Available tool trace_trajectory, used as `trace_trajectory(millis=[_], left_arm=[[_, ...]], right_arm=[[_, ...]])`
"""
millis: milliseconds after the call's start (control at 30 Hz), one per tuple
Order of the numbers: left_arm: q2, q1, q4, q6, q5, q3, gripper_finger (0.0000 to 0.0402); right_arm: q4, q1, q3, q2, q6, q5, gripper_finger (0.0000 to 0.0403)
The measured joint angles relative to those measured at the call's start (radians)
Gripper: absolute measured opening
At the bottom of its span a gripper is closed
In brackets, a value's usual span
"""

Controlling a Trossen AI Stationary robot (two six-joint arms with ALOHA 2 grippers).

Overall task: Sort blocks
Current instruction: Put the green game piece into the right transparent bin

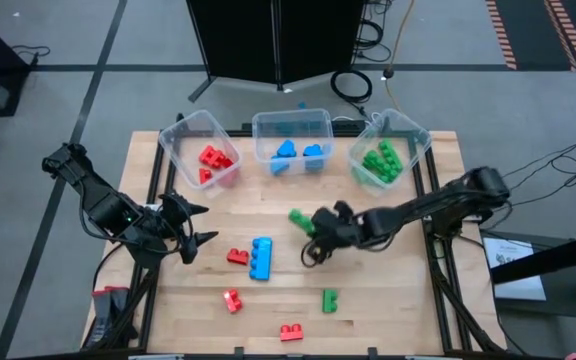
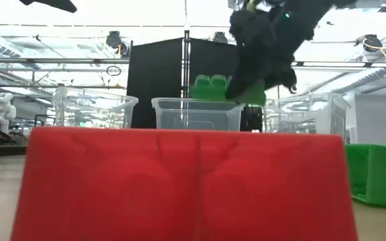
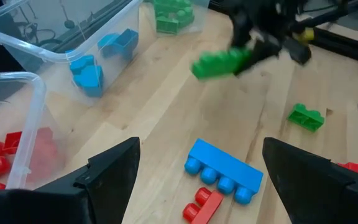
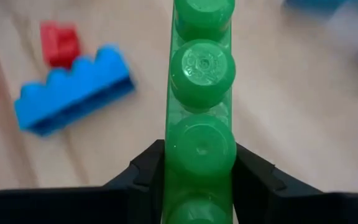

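Observation:
My right gripper is over the middle of the table, shut on a long green brick that shows lifted in the low view and left wrist view. My left gripper waits open at the table's left. On the wood lie a blue brick, a red brick beside it, two more red ones and a green one. Three clear bins at the far edge hold red, blue and green bricks. My right gripper pinches the long green brick between its two fingers at one end, on its two long side faces. The fingers lie along the brick, whose free end sticks out past them. The brick is lifted clear of the table, roughly level.
The three bins stand in a row along the far edge. A red brick fills the low view's foreground. Bare wood lies between the bins and the loose bricks.

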Motion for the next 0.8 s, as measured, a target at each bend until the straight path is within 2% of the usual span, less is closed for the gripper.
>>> trace_trajectory(millis=[267,433,667,800], left_arm=[[0.000,0.000,0.000,0.003,0.000,0.000,0.0336],[0.000,0.000,0.000,0.003,0.000,0.000,0.0336],[0.000,0.000,0.000,0.003,0.000,0.000,0.0336],[0.000,0.000,0.001,0.002,0.000,0.000,0.0336]], right_arm=[[-0.236,-0.130,0.049,-0.302,-0.118,0.240,0.0119],[-0.483,-0.282,0.049,-0.442,-0.099,0.308,0.0119],[-0.709,-0.505,0.048,-0.469,-0.078,0.308,0.0119],[-0.734,-0.607,0.048,-0.441,-0.138,0.275,0.0119]])
